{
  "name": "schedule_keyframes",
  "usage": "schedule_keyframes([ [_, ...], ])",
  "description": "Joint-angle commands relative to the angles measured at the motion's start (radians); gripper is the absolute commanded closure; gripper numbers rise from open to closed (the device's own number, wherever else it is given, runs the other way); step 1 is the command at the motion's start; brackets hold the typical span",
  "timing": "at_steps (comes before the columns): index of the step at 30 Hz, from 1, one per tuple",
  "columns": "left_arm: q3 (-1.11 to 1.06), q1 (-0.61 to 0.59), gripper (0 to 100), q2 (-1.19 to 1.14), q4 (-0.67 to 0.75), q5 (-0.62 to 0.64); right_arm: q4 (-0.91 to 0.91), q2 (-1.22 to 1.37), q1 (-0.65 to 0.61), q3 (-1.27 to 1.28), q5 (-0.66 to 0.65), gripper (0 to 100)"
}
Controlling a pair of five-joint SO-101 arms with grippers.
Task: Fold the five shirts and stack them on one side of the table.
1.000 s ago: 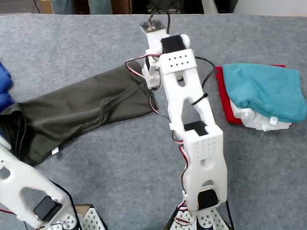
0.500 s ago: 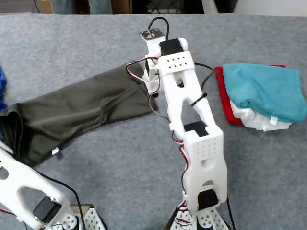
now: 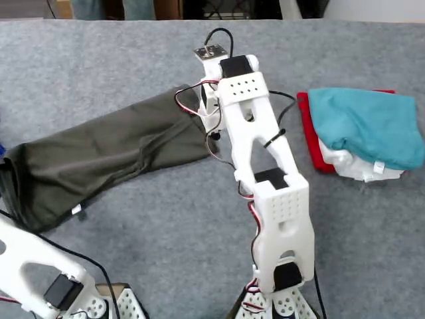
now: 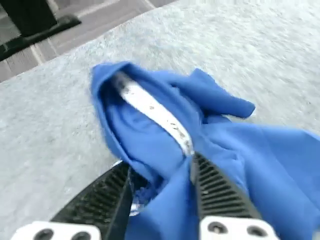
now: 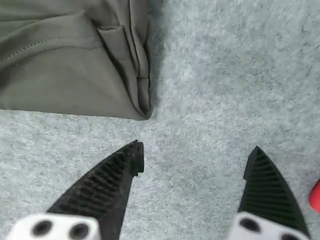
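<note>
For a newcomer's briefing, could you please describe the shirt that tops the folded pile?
On the grey table, look to the pile beside the central white arm. The top shirt is teal, lying over a white shirt and a red shirt.

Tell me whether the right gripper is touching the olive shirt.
Apart: the right wrist view shows bare table between the right gripper and the olive shirt.

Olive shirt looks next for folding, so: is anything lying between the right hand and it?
Nothing visible. The open right hand hangs above bare grey table cover, and the corner of the olive shirt lies just ahead of it.
</note>
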State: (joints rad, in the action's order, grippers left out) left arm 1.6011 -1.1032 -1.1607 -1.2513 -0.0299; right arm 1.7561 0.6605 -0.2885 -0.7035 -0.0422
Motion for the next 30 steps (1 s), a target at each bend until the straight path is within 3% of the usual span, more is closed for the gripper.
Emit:
schedule_keyframes([
  [1,0.065,0.012,76,0.219,-0.181,-0.018,0.011,-0.071,-0.031,-0.004,0.035,67.0],
  [9,0.065,0.090,75,0.367,-0.500,-0.028,-0.080,0.038,-0.120,-0.012,0.143,67.0],
  [18,0.058,0.050,76,0.359,-0.509,-0.028,-0.310,0.183,-0.138,-0.013,0.146,67.0],
  [23,0.056,0.039,76,0.359,-0.508,-0.028,-0.330,0.257,-0.135,-0.015,0.146,67.3],
  [25,0.056,0.039,76,0.353,-0.508,-0.029,-0.327,0.274,-0.132,-0.036,0.146,71.4],
  [30,0.064,0.041,76,0.287,-0.506,-0.029,-0.299,0.320,-0.086,-0.139,0.138,93.7],
])
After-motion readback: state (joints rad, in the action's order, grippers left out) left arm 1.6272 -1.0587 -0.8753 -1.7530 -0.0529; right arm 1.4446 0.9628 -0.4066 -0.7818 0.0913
